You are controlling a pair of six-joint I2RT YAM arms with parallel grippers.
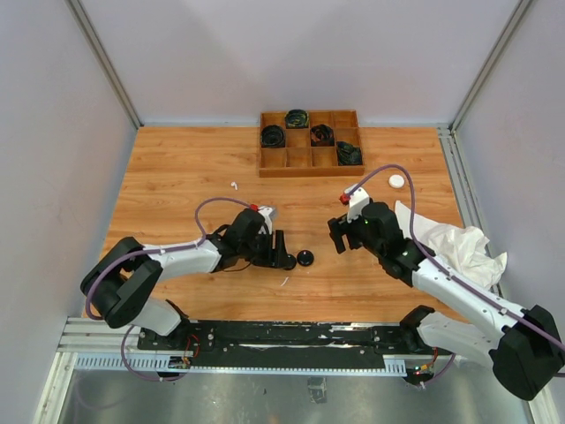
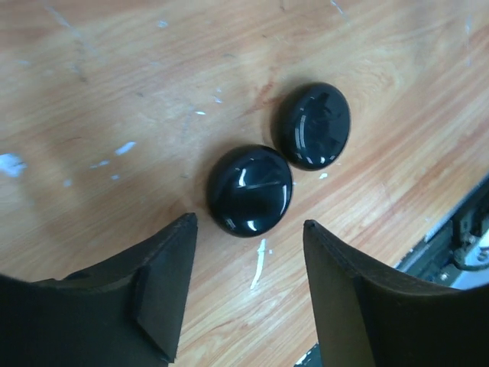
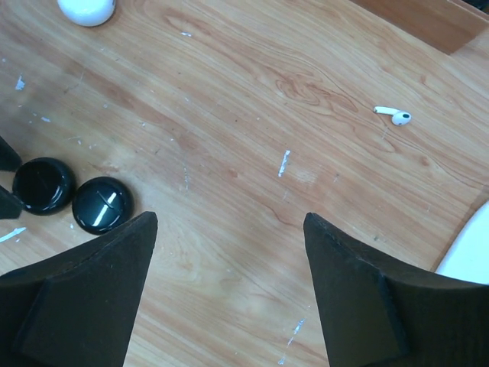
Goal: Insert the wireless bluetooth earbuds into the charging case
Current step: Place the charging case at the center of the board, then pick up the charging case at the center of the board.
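I see the jaws of the left gripper (image 2: 248,223) spread and pinching nothing. The nearer black puck (image 2: 250,189) lies on the counter (image 2: 92,92) just ahead of the fingertips, and a second black puck (image 2: 312,126) lies close against it. The jaws of the right gripper (image 3: 229,218) are also spread wide and hold nothing, above the wood. One white earbud (image 3: 393,115) lies alone on the counter, well apart from both pucks, and I cannot tell which puck is the charging case.
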